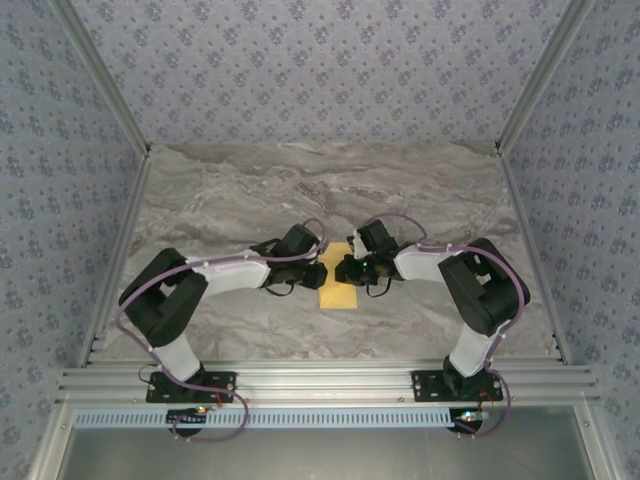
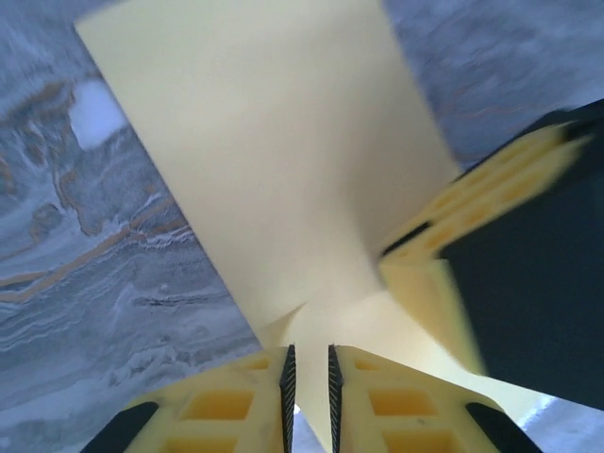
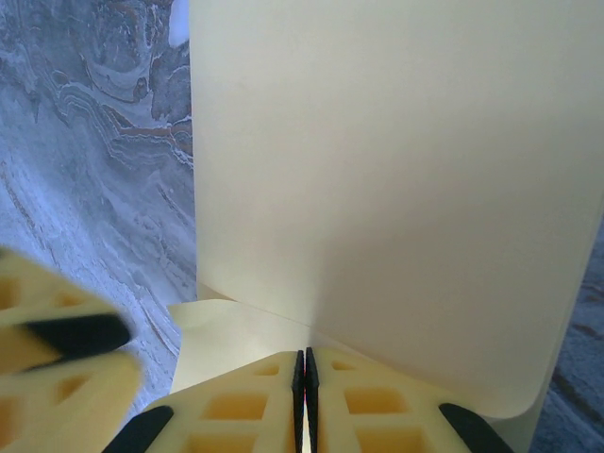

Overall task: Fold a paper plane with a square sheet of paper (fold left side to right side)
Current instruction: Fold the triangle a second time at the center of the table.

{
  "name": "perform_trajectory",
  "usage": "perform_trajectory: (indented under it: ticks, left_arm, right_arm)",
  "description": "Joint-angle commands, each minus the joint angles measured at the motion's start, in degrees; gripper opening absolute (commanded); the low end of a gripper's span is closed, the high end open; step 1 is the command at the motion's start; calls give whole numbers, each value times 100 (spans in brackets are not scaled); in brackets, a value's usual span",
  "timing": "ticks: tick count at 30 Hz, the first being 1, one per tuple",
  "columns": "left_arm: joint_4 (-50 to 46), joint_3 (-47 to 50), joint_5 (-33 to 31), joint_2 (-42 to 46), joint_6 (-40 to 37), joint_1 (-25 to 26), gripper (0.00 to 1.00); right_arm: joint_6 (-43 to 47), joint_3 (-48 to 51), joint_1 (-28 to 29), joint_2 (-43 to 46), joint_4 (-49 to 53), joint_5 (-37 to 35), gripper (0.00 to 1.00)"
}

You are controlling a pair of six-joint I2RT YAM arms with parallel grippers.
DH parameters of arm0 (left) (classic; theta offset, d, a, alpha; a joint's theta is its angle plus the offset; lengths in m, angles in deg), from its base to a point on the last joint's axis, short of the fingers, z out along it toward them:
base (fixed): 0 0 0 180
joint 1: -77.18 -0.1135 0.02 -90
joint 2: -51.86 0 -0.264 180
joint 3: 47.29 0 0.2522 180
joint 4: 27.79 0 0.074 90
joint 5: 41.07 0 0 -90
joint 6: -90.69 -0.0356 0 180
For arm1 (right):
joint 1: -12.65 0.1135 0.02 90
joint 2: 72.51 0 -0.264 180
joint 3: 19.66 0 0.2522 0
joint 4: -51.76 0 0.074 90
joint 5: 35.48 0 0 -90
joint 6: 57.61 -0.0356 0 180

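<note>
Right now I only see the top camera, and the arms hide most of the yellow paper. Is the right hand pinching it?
Observer: Yes. In the right wrist view, the right gripper has its jaws pressed together on the square sheet of paper.
Operator: What about the left one?
Observer: The left gripper shows a thin gap between its jaws, with nothing held in it.
Operator: Is the paper just one flat layer?
Observer: No. By the jaws, a big flap sits over a smaller layer beneath.
</note>
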Motion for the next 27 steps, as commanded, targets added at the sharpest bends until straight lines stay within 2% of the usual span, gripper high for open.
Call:
perform_trajectory:
  ticks: [1, 7, 11, 21, 27]
  left_arm:
    - [-48, 167, 296, 588, 151, -21, 20]
    - [749, 756, 1388, 969, 758, 75, 20]
    - [1198, 931, 1872, 901, 1062, 198, 20]
    - [1344, 746, 1918, 182, 1133, 278, 20]
    - [1043, 613, 1632, -40, 954, 283, 20]
  right_arm:
    - [86, 120, 19, -205, 390, -263, 11]
    - [74, 105, 23, -212, 389, -255, 11]
    - [84, 82, 32, -230, 404, -236, 11]
    - [98, 52, 53, -239, 457, -244, 11]
    - [135, 13, 63, -243, 547, -253, 11]
